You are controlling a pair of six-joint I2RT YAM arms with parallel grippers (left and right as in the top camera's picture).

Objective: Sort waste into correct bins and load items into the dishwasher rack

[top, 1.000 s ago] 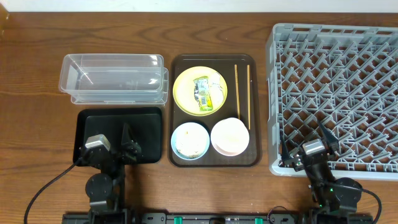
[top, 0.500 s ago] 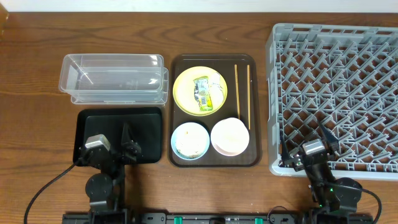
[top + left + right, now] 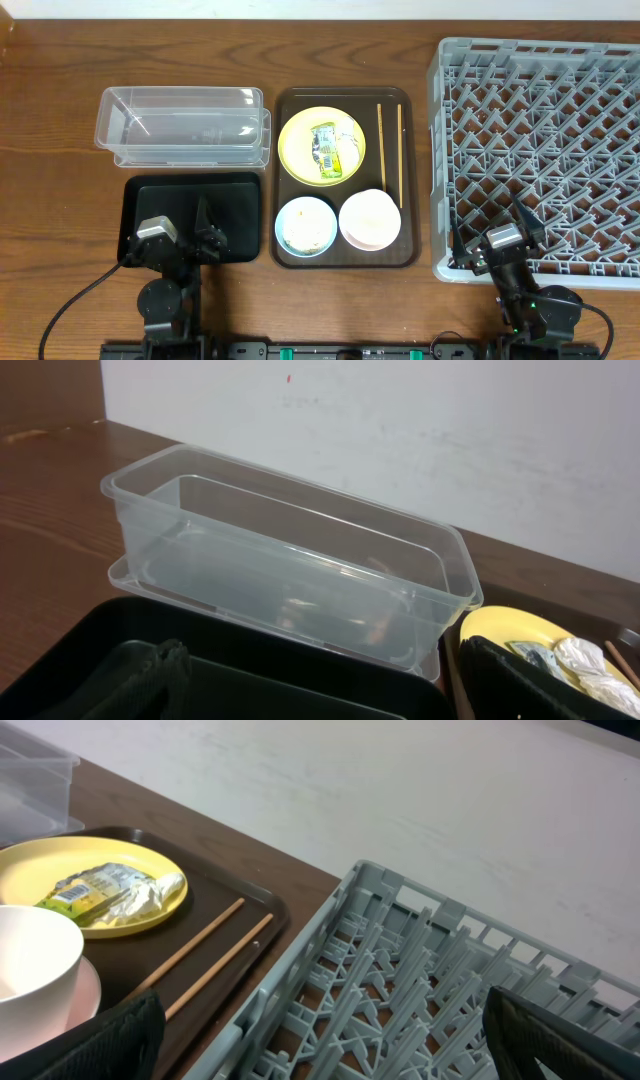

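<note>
A green-yellow snack wrapper [image 3: 325,150] lies on the pale-yellow plate [image 3: 296,135], with a crumpled white scrap [image 3: 350,148] beside it. The light-blue bowl [image 3: 305,226] holds beige food scraps. The white bowl [image 3: 370,219] sits to its right. Two chopsticks [image 3: 389,155] lie along the tray's right side. The clear tub [image 3: 182,124] and black tray [image 3: 235,205] are at the left. The grey rack [image 3: 545,150] is at the right. My left gripper [image 3: 170,235] is open over the black tray [image 3: 300,685]. My right gripper [image 3: 492,228] is open over the rack's near edge [image 3: 400,970].
The brown serving tray [image 3: 345,258] holds the dishes in the middle of the wooden table. A white wall lies behind the table in the wrist views. Both arm bases stand at the table's front edge.
</note>
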